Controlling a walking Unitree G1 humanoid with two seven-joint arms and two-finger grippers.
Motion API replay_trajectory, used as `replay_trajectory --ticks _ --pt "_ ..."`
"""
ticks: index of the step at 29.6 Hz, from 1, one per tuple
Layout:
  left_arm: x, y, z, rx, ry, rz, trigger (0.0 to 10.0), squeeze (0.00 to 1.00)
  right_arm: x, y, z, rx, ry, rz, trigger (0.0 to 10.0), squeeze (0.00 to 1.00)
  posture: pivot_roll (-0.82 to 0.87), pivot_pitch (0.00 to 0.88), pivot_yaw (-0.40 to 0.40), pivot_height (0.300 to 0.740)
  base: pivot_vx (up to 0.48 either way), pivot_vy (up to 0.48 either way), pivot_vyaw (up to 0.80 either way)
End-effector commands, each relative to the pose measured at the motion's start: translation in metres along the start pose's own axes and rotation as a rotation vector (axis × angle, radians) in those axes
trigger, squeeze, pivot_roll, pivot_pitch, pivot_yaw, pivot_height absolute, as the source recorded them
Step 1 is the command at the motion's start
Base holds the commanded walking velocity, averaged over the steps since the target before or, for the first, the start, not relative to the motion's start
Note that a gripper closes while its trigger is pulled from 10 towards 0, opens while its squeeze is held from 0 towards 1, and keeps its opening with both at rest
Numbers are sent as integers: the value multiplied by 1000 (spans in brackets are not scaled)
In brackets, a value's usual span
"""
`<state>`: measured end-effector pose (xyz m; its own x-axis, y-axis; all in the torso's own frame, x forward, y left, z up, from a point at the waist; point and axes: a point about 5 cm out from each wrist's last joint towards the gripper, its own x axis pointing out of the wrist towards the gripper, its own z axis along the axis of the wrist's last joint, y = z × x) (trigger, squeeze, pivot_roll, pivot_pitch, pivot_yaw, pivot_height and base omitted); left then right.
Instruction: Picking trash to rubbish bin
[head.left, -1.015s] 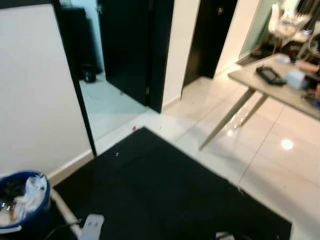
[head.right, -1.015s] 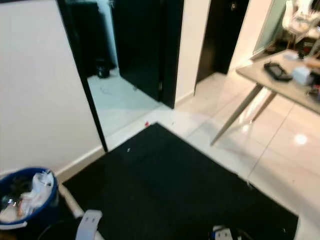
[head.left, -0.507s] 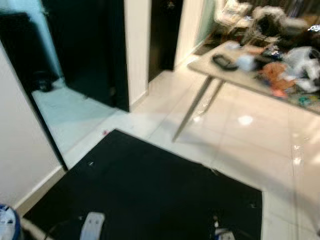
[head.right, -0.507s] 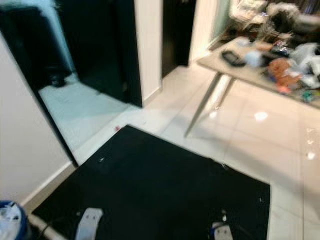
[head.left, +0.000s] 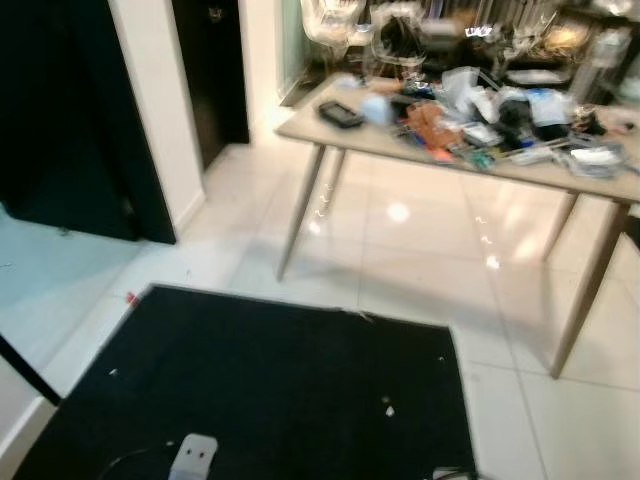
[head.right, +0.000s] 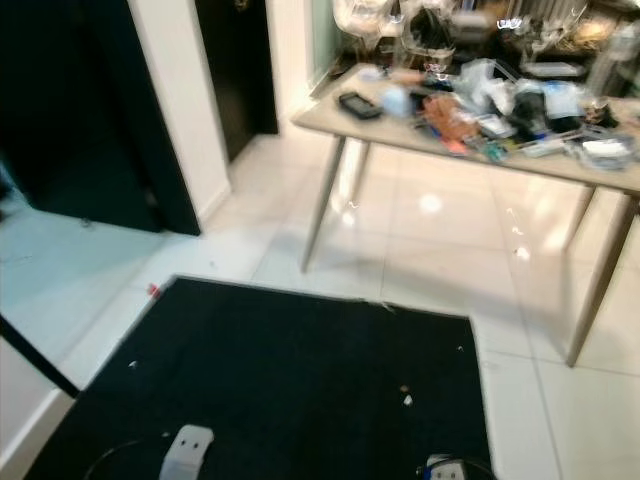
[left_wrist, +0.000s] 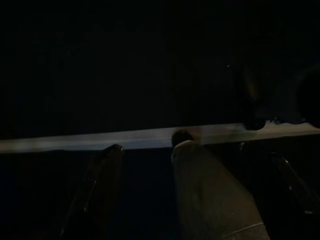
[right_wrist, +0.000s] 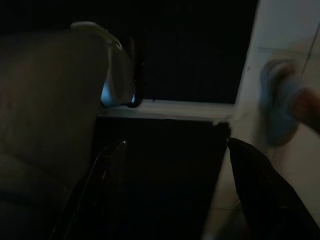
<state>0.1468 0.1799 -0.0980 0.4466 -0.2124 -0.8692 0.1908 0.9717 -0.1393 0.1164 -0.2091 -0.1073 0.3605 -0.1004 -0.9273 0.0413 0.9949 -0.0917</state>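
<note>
While both arms hang low at the robot's sides, the right gripper (right_wrist: 170, 195) shows its two black fingers spread wide with nothing between them, and the left gripper (left_wrist: 187, 200), seen in deep shade, also looks parted and empty (its far finger is barely legible). Below them lies a black mat (head.right: 290, 380) with a few pale specks on it, one small scrap (head.right: 407, 401) near its right side and a red fleck (head.right: 154, 290) just off its far left corner on the white tiled floor (head.right: 430, 250). No bin is in sight, so this reads as the search step: the next move calls for choosing a scrap, stepping up and bending to it. Beyond the mat's far edge stands a cluttered table (head.right: 400, 135) on slanted legs; open tile lies between, with dark doorways (head.right: 240, 70) to the left.
</note>
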Motion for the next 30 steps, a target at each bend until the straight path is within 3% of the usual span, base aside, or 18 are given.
replay_trajectory --ticks 1,14,20,30 --pt "2 -4 7 28 -12 -16 10000 0 0 4 -2 17 3 11 10000 0 -79 16 84 740 0 0 -800" --pt "4 -4 17 27 -30 -10 10000 0 0 -2 -1 28 -11 -5 10000 0 -81 4 77 740 0 0 -775" --pt "3 -4 17 -2 -38 -21 10000 0 0 -4 3 14 -25 -8 10000 0 -82 0 75 740 0 0 0" --pt "3 -4 19 -30 -55 -26 10000 0 0 -11 10 26 -46 -54 10000 0 -77 3 72 740 295 0 0"
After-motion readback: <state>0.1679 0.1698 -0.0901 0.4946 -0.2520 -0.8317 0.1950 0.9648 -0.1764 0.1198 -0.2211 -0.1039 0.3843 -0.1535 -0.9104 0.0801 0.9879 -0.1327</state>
